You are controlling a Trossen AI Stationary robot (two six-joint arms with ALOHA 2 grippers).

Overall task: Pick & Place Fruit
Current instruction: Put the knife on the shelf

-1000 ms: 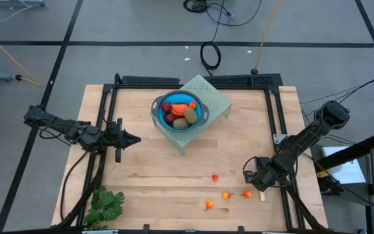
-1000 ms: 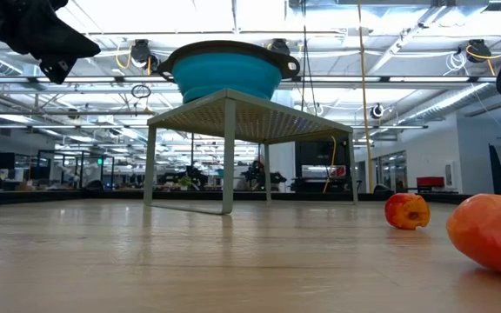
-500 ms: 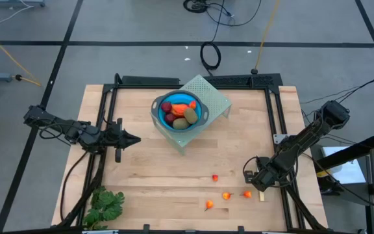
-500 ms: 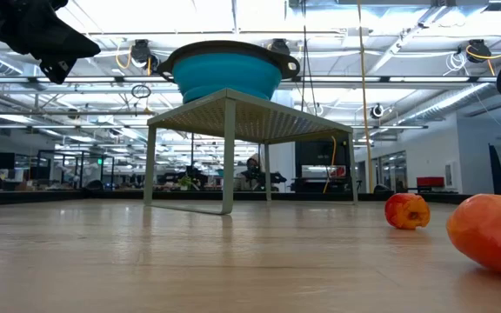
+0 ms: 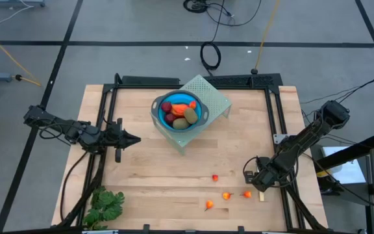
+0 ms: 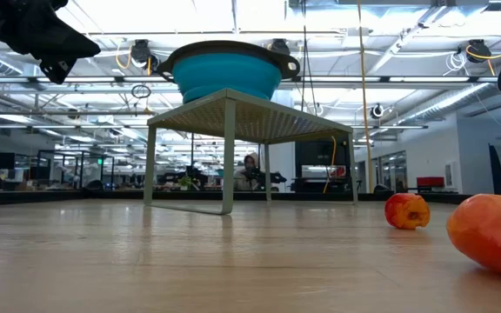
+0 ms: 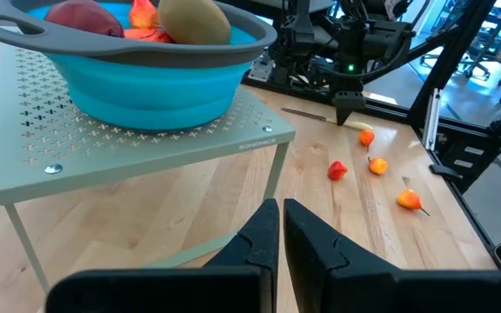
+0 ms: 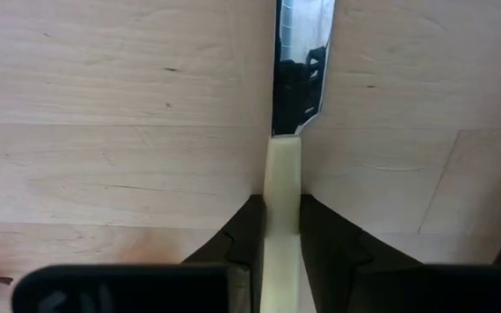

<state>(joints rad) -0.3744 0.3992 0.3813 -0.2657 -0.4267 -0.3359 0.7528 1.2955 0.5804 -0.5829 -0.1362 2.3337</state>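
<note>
A blue bowl [image 5: 180,112] holding several fruit pieces stands on a pale green perforated stand [image 5: 213,97]. Several tiny orange-red fruit lie on the table near its front right [image 5: 215,177] [image 5: 226,195] [image 5: 247,194] [image 5: 208,205]. My right gripper [image 5: 257,182] points down just right of them, shut on a knife with a pale yellow handle [image 8: 283,174] and a shiny blade [image 8: 301,61]. My left gripper [image 5: 134,139] hangs shut above the table, left of the stand. My right gripper pinches the knife's pale yellow handle [image 8: 283,204] between its two fingers, one on each long side. The fingers come from above, pointing steeply down, and lie across the handle. The blade sticks out past the fingers. Whether the knife is off the wood, I cannot tell.
A leafy green bunch [image 5: 106,205] lies at the table's near left corner. A black frame [image 5: 193,81] runs along the far edge and down both sides. Bare wood lies between the stand and the small fruit.
</note>
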